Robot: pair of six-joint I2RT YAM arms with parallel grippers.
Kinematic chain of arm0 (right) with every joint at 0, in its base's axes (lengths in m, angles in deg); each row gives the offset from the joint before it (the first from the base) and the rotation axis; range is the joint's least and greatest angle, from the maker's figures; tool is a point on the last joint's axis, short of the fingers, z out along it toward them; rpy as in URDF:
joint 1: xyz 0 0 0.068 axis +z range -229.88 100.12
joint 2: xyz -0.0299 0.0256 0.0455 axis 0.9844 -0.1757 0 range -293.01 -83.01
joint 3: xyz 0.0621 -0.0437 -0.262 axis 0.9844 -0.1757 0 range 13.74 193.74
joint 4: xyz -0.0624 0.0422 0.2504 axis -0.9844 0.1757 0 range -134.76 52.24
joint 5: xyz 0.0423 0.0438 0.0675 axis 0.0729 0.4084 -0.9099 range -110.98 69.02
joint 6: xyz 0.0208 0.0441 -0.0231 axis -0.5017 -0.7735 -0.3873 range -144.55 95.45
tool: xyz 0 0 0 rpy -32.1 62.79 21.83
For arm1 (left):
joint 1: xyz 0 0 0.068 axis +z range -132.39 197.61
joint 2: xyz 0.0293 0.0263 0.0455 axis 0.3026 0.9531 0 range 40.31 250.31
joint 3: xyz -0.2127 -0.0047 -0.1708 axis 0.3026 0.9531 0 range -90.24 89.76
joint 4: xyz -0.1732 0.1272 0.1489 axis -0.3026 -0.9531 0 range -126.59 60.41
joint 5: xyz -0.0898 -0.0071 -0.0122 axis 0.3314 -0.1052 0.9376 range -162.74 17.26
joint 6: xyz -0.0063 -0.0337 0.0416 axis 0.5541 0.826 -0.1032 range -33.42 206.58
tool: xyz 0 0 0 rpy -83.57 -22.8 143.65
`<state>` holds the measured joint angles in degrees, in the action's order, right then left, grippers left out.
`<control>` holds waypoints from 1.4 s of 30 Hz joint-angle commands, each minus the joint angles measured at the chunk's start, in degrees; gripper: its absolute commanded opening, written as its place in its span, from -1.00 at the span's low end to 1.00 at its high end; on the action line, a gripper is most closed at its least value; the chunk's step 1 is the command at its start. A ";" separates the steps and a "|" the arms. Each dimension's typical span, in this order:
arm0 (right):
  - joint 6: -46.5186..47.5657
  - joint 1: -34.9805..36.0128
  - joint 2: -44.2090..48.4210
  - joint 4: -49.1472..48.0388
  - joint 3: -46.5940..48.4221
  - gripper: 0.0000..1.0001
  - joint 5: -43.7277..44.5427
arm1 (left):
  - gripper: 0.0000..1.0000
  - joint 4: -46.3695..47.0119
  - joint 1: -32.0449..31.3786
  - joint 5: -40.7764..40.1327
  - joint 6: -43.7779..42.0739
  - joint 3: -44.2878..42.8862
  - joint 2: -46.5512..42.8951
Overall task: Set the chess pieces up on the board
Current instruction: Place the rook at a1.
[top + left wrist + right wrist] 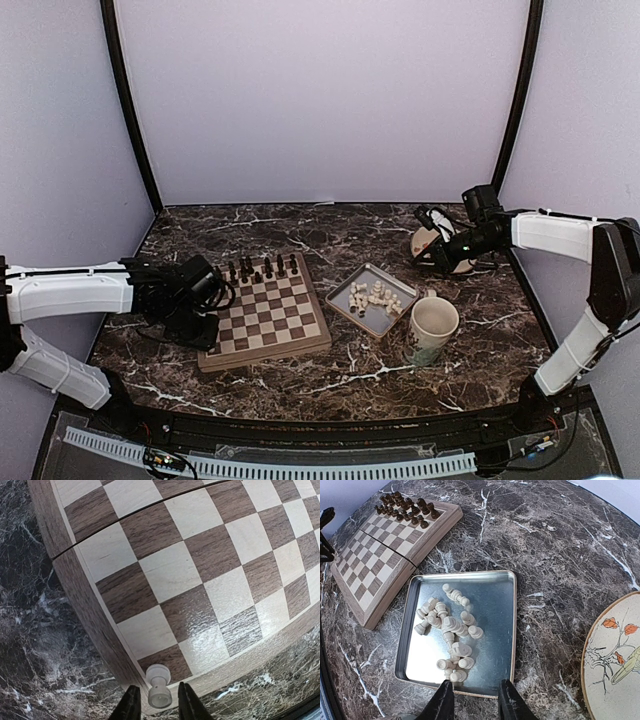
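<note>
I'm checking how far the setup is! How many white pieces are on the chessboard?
1. A white piece sits at the board's corner, between the left pincer's fingers. The other white pieces lie in the tray. The left arm may hide more.

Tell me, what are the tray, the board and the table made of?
Tray: looks like metal, smooth grey with bright reflections.
Board: wood, with visible grain in its light and dark squares and a slight gloss.
Table: looks like dark marble with white veins, though it could be a printed surface.
</note>
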<state>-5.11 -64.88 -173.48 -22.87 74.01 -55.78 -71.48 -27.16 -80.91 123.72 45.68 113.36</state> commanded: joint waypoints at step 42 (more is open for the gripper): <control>1.64 0.62 1.45 4.26 4.50 -0.39 0.84 | 0.96 -5.70 0.39 -2.12 -8.60 -11.15 -5.36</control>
<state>-4.80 -64.61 -173.48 -20.82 74.53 -55.70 -75.98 -27.12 -80.18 120.99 40.37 110.92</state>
